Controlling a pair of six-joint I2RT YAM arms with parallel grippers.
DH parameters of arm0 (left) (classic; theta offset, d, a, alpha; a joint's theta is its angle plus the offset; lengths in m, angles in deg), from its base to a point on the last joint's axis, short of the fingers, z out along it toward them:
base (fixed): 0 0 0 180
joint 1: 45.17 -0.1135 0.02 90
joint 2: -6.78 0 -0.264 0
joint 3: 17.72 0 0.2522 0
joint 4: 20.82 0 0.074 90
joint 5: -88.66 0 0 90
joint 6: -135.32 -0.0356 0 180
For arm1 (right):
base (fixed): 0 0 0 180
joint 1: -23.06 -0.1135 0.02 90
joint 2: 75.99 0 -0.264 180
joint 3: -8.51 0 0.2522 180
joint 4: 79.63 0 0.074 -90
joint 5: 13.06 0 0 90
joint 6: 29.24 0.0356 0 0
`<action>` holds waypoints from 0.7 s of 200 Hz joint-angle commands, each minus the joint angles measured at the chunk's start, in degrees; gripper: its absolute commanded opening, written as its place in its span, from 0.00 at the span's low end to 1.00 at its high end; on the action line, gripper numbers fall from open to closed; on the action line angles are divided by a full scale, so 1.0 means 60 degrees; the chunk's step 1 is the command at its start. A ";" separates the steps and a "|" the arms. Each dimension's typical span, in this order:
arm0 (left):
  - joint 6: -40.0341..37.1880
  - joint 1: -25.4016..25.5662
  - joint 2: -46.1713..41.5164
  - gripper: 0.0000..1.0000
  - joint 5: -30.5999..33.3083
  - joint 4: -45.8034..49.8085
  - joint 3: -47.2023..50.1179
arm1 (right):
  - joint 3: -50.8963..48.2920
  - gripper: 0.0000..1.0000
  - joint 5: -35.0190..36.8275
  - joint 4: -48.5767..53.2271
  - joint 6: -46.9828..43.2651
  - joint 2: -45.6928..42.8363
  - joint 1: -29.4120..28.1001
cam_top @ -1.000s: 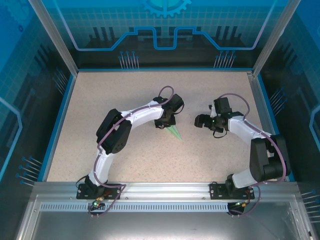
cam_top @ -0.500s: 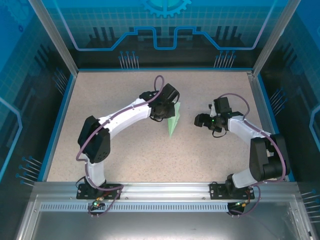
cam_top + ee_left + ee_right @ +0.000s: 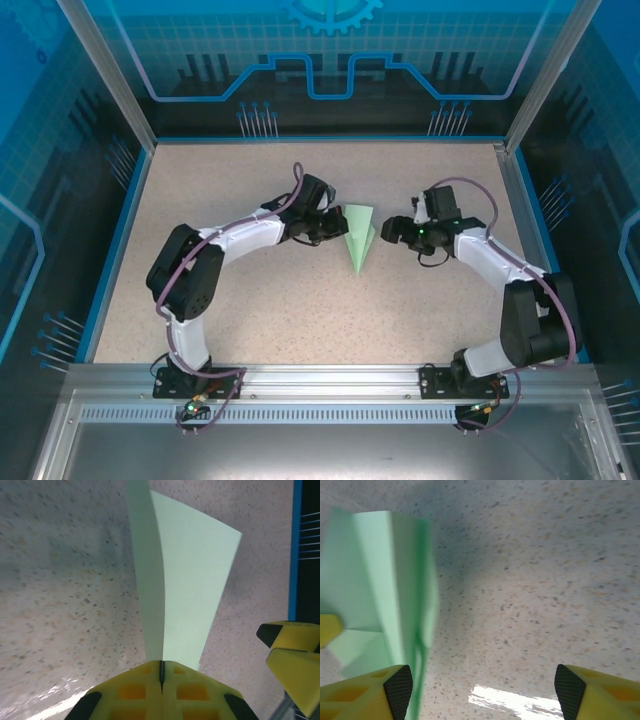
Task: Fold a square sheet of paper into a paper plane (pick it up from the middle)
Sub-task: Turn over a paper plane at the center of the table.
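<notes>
My left arm reaches forward and bends inward at the elbow, wrist pointing toward centre. My left end effector (image 3: 335, 232) is clenched on the slim pointed dart of pale mint-green paper (image 3: 360, 238), pads pressed together on its wide end (image 3: 161, 672). My right arm mirrors this pose. My right end effector (image 3: 390, 235) faces the dart from the other side, released, fingers standing wide apart (image 3: 480, 690).

The dart sits mid-way over the speckled beige tabletop (image 3: 250, 180), tip toward my bases. The paper between the left pads is hidden. In the right wrist view the dart (image 3: 385, 590) is blurred and cut off. Whether my right finger touches it, I cannot tell.
</notes>
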 commanded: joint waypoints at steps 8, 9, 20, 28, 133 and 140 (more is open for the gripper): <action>0.0698 -0.0080 0.0311 0.00 -0.1061 -0.1807 0.0747 | 0.0384 0.73 -0.0331 -0.0287 0.0363 0.0533 -0.0930; 0.0700 -0.0081 0.0323 0.00 -0.1066 -0.1815 0.0749 | 0.0397 0.72 -0.0337 -0.0291 0.0363 0.0561 -0.0956; 0.0692 -0.0106 0.0403 0.00 -0.1044 -0.1838 0.0862 | 0.0604 0.69 -0.0369 -0.0261 0.0342 0.0867 -0.1253; 0.0712 -0.0134 0.0472 0.00 -0.0995 -0.1838 0.0979 | 0.0760 0.66 -0.0469 -0.0259 0.0321 0.1105 -0.1421; 0.0941 -0.0377 0.0832 0.00 -0.0865 -0.1986 0.1732 | 0.1846 0.54 -0.0803 0.0290 0.0085 0.2997 -0.2253; 0.0937 -0.0378 0.0834 0.00 -0.0892 -0.1995 0.1734 | 0.1862 0.53 -0.0825 0.0311 0.0085 0.3031 -0.2258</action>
